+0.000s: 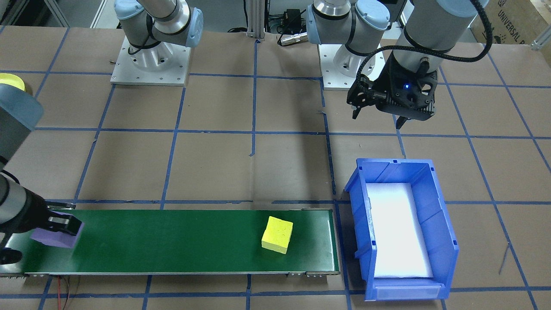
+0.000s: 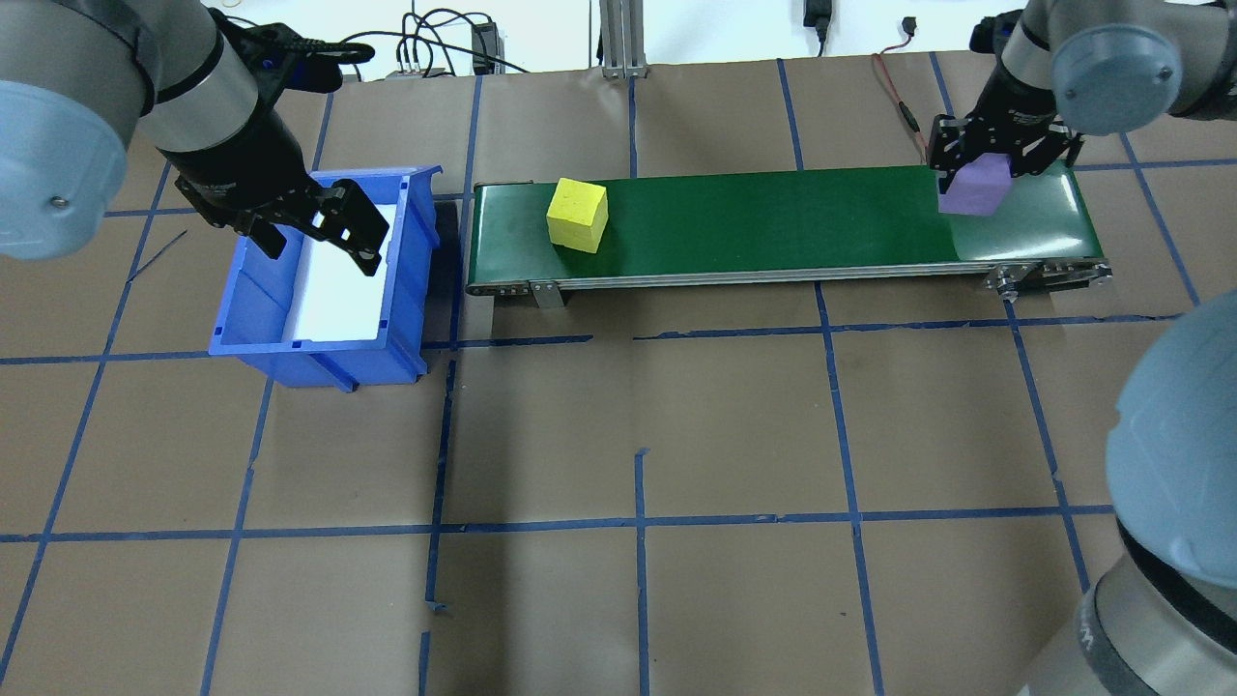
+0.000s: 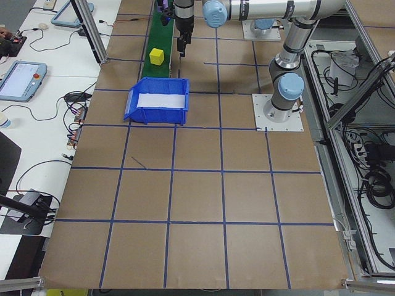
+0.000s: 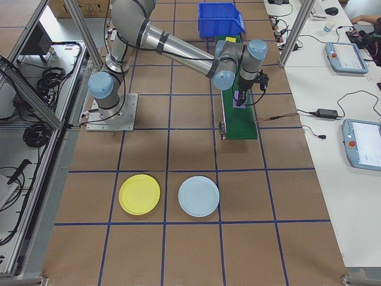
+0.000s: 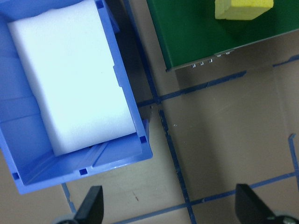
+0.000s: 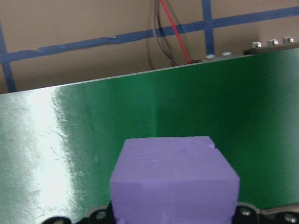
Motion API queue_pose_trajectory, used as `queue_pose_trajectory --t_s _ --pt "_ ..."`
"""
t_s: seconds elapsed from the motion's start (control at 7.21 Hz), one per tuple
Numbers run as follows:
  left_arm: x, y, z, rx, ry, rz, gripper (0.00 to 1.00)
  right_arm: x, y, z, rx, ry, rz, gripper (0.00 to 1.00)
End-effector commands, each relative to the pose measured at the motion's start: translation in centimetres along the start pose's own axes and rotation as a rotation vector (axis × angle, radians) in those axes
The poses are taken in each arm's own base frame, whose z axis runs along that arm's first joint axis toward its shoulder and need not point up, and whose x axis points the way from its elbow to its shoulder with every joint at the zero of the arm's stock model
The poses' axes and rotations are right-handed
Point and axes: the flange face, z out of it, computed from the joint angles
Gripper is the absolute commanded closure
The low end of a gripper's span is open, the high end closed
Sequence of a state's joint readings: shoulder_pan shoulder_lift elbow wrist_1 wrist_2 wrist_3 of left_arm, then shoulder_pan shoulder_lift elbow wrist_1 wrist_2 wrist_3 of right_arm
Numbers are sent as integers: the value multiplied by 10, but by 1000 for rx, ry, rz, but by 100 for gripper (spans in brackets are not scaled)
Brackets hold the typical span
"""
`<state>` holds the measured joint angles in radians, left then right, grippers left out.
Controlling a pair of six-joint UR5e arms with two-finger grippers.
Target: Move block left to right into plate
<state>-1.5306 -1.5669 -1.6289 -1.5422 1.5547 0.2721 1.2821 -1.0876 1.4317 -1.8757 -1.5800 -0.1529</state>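
Bin (image 2: 319, 280), blue, white foam liner; my left gripper (image 2: 319, 224) hangs beside it, jaws wide, empty. Yellow block (image 2: 577, 215) on green conveyor (image 2: 773, 227), untouched. Purple block (image 2: 974, 186), conveyor's right end, clamped in my right gripper (image 2: 995, 155): I judge it light, soft foam; hold flat sides gently. Yellow plate (image 4: 139, 195) lies well apart on the worktop.

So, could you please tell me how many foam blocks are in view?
2. A yellow block sits free on the green conveyor belt near the blue bin; a purple block at the belt's opposite end is between the right gripper jaws. None visible elsewhere.
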Motion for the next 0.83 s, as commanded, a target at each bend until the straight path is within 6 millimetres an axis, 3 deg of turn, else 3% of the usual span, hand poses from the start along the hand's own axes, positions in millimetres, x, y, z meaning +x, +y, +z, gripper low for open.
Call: queue_pose_trajectory --t_s 0.0,0.14,0.42,0.69 --pt "7 2 5 -11 17 -56 0 116 11 -7 -29 34 -88 80" --pt "8 6 0 -4 8 -59 0 201 30 -3 -47 36 -136 80" --pt "9 11 -7 10 -1 -211 0 327 80 18 -73 -9 -150 79" --pt "9 10 -12 25 4 -222 0 405 114 49 -54 -49 -137 79"
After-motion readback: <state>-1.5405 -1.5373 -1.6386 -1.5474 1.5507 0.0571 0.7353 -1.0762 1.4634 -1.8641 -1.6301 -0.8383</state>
